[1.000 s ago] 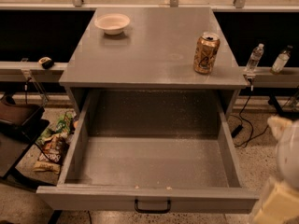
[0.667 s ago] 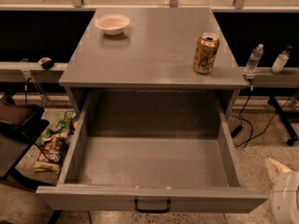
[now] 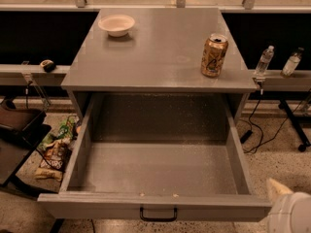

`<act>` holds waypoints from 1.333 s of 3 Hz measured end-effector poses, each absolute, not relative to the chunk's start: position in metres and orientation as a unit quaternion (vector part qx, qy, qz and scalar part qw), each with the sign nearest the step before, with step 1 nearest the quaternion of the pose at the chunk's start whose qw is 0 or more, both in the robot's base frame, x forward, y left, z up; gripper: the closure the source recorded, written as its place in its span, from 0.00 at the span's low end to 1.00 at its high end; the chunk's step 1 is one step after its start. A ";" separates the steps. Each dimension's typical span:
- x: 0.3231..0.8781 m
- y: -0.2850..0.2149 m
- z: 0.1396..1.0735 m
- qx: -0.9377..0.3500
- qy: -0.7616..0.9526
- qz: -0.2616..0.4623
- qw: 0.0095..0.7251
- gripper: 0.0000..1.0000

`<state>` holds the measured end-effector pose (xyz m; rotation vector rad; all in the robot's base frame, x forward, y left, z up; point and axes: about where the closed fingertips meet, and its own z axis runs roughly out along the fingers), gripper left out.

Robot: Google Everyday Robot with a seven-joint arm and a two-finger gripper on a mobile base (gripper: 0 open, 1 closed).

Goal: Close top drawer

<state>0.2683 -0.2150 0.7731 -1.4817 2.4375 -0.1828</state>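
The gripper [image 3: 284, 205] — seemingly the white shape at lower right — is cut off by the frame's edge.

No text, brand or number could be read anywhere. The gold can [image 3: 214, 55] on the cabinet top [image 3: 155, 47] carried dark markings that could not be made out, as did the clear bottle [image 3: 264, 62] to its right. The pale gripper [image 3: 284, 205] sat at the lower right corner, beside the open top drawer [image 3: 155, 205], with nothing legible on it
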 end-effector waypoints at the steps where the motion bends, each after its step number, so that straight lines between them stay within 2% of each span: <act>1: 0.255 -0.212 0.707 -0.513 0.848 -0.033 0.130 0.16; 2: 0.257 -0.206 0.629 -0.531 0.834 -0.007 0.147 0.47; 4: 0.292 -0.209 0.591 -0.534 0.815 -0.037 0.220 0.93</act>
